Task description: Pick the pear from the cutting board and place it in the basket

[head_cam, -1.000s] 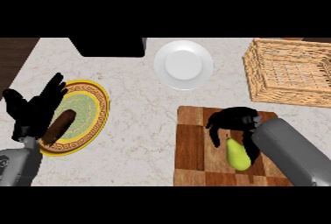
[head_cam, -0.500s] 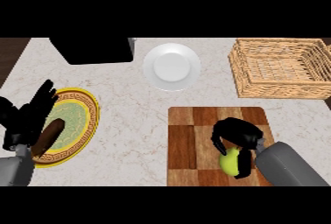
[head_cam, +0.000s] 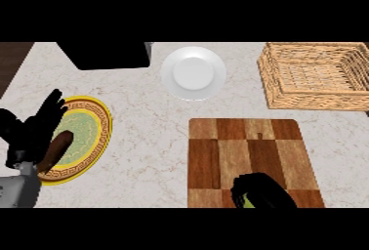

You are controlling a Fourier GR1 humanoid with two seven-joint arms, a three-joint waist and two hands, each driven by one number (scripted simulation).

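The right hand (head_cam: 261, 190) shows at the lower edge of the head view, over the near part of the cutting board (head_cam: 249, 146). Its black fingers curl downward around the pear (head_cam: 247, 201), of which only a thin yellow-green sliver shows beneath the hand, toward its left side. The pear is thus directly under the curled fingers and mostly hidden by them; the hand is clamped on it. Whether the pear rests on the board or is raised off it cannot be told from this view.

The basket (head_cam: 317, 75) stands well away from the right hand, far ahead of it and somewhat to its right, beyond the far end of the cutting board. A white plate (head_cam: 192, 73) lies far ahead of the hand and to its left.

The left hand (head_cam: 32, 129) rests at the left edge of the view, fingers straight and spread apart, holding nothing. It overlaps the left rim of a yellow-rimmed plate (head_cam: 97, 124), on which a brown oblong item (head_cam: 56, 150) lies just beside the hand's fingers. A dark block (head_cam: 108, 54) sits far ahead.
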